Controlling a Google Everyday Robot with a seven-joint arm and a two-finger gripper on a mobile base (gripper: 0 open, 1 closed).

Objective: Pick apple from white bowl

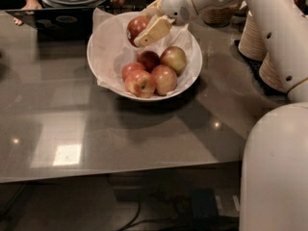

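The cream two-finger gripper hangs over the far side of the wide, shallow white bowl lined with crinkled paper. Its jaws are pinching the round, deep red apple, which is held clear above the bowl's lining. The bowl sits on the glossy grey surface near its far edge, with five other apples clustered inside.

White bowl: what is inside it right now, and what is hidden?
Five apples lie on crinkled white paper in the white bowl. The gripper holds the apple above its far side. The paper covers the bowl's bottom.
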